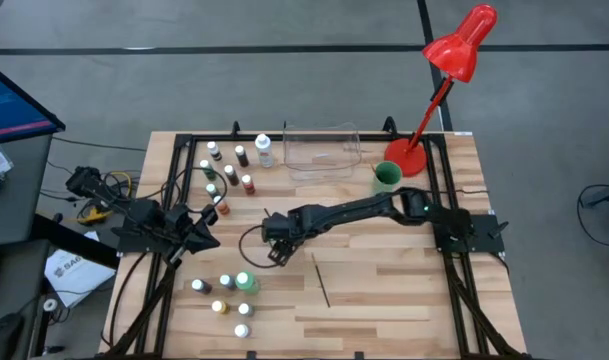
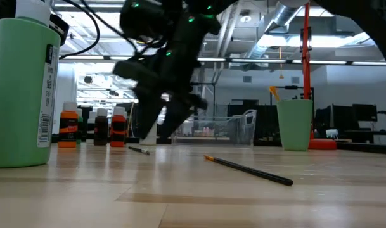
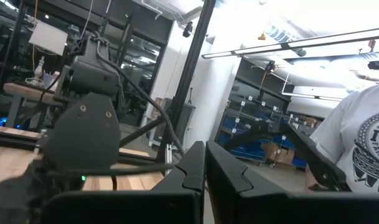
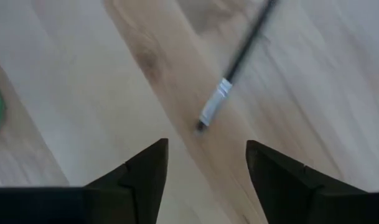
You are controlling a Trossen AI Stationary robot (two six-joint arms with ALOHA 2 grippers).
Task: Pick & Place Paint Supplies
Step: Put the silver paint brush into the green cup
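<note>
right jaws [image 4: 205, 171]: apart, empty, low over bench [image 1: 384, 300] middle
brush [image 4: 229, 81]: flat on bench just ahead of jaws, ferrule end nearest, long axis running away aslant
left jaws [image 3: 205, 180]: together, parked by left edge, farther

Even overhead light on the table [image 1: 384, 300], shadows faint. Low view backlit by ceiling strips, arm silhouetted and blurred. Right wrist view motion-smeared, brush [image 4: 229, 81] soft; left wrist view glares white.
</note>
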